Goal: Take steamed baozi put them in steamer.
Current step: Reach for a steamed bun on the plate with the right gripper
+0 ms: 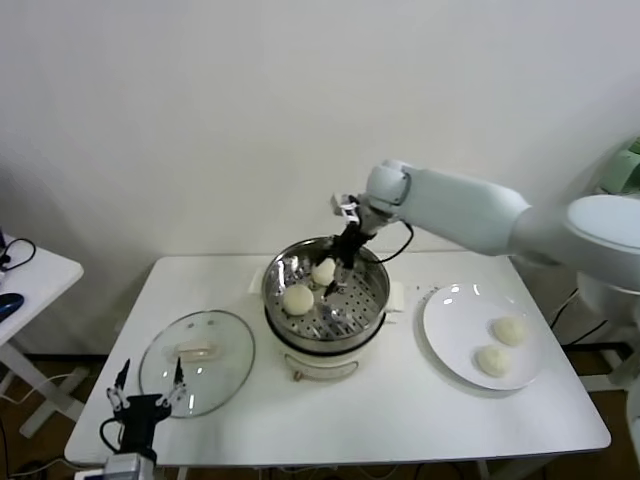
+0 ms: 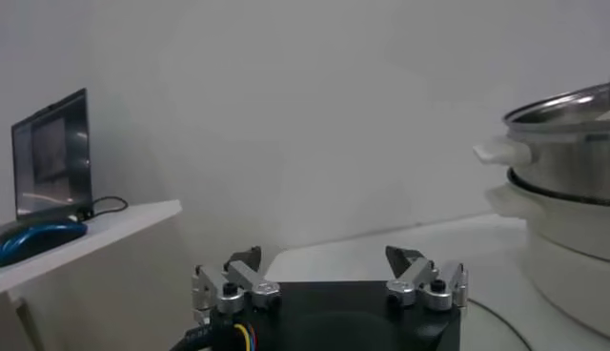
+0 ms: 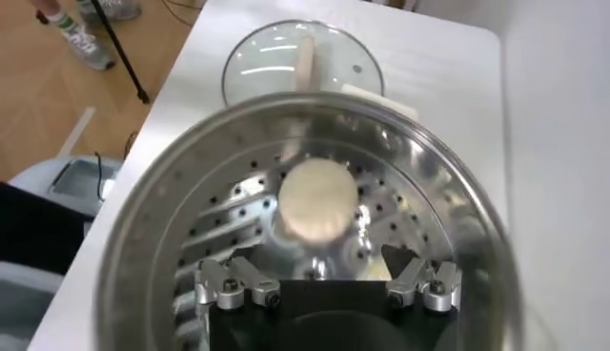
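The steamer (image 1: 356, 301) stands mid-table on its white cooker base. Two steamed baozi lie in it, one (image 1: 298, 298) toward the left and one (image 1: 323, 271) farther back. My right gripper (image 1: 333, 289) reaches down into the basket right beside the rear bun, open and holding nothing. In the right wrist view, the right gripper (image 3: 319, 259) hangs over the steamer's perforated floor (image 3: 172, 215) with one baozi (image 3: 316, 200) just beyond the fingertips. Two more baozi (image 1: 510, 330) (image 1: 493, 360) rest on the white plate (image 1: 455, 318). My left gripper (image 1: 146, 396) is parked low at the table's front left, open.
The flat glass lid (image 1: 197, 358) lies on the table left of the steamer, close to the left gripper. A side table with a laptop (image 2: 52, 153) and a blue mouse (image 2: 33, 238) stands farther left. The steamer's side (image 2: 562, 143) rises well to the right of the left gripper (image 2: 324, 256).
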Tool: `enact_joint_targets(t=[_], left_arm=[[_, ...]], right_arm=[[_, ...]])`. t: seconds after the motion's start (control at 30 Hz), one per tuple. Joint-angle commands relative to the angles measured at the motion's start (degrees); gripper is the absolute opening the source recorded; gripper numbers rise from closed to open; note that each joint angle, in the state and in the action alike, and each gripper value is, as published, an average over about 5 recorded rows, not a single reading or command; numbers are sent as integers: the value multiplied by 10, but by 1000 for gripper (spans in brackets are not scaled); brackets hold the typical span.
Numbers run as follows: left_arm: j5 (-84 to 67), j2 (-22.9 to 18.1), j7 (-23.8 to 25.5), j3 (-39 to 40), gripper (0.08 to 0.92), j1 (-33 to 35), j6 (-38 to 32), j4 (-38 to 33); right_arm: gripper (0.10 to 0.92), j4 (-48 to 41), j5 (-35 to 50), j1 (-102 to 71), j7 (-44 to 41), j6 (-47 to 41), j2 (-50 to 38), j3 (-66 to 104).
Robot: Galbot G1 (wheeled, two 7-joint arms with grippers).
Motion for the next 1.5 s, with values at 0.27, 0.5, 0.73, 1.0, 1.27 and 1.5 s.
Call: enact_joint_targets(t=[0.27, 0.5, 0.73, 1.0, 1.27, 1.5], left_arm=[[-8, 7, 10, 0, 823, 9, -3, 1], [-9, 7, 9, -8, 823, 12, -1, 2], [-5, 2, 9, -10, 823, 21, -3, 2], [-2, 3, 9, -11, 823, 22, -4, 12], [0, 1, 7, -10, 823, 17, -3, 19], [3, -1, 7, -9, 823, 16, -3, 22]], right_arm=[[823, 181, -208, 49, -57, 39, -337, 1], [823, 176, -359, -113, -64, 81, -401, 111], [823, 147, -418, -270, -61, 89, -403, 230], [823, 105, -450, -363, -50, 87, -378, 300], [823, 66, -465, -371, -44, 95, -352, 317], [823, 42, -469, -372, -38, 96, -324, 319]])
